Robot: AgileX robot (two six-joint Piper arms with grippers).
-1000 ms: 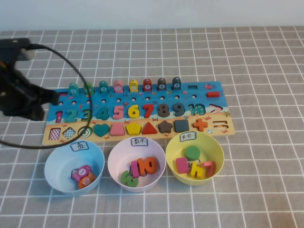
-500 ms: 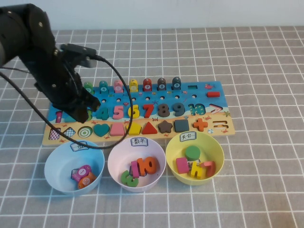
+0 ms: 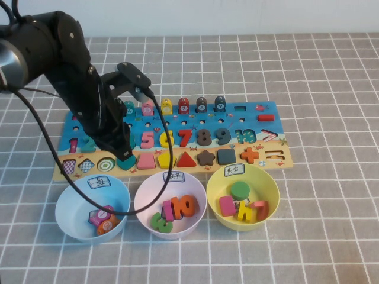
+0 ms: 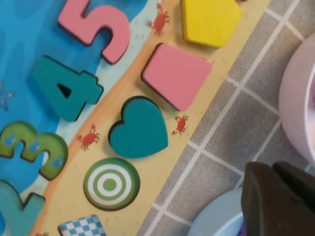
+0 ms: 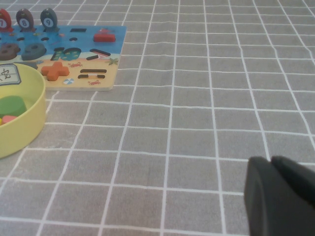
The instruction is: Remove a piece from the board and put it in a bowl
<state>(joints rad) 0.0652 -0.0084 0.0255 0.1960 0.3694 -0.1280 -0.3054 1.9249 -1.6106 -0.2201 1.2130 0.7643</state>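
The teal heart piece (image 4: 138,129) lies in its slot on the sandy strip of the board (image 4: 29,44), between the green ringed disc and the pink block. In the high view my left gripper (image 3: 120,155) hangs low over the board (image 3: 260,127), partly covering the heart (image 3: 128,163). In the left wrist view its fingers (image 4: 275,201) are shut together and empty, off the board's near edge. The pale yellow bowl (image 3: 269,177) stands in front of the board's right part and holds several pieces. My right gripper (image 5: 283,196) is shut and empty over bare table, with the yellow bowl (image 5: 19,128) beyond it.
A pink bowl (image 3: 145,195) with numbers and a blue bowl (image 3: 68,201) with discs stand left of the yellow bowl. The left arm's black cable (image 3: 59,171) loops over the board's left end and the blue bowl. Ringed pegs (image 3: 183,105) line the board's far edge.
My left arm has swung in from the table's left edge, across the board's left part, and come down over the heart's slot. The bowls and pieces have not moved.
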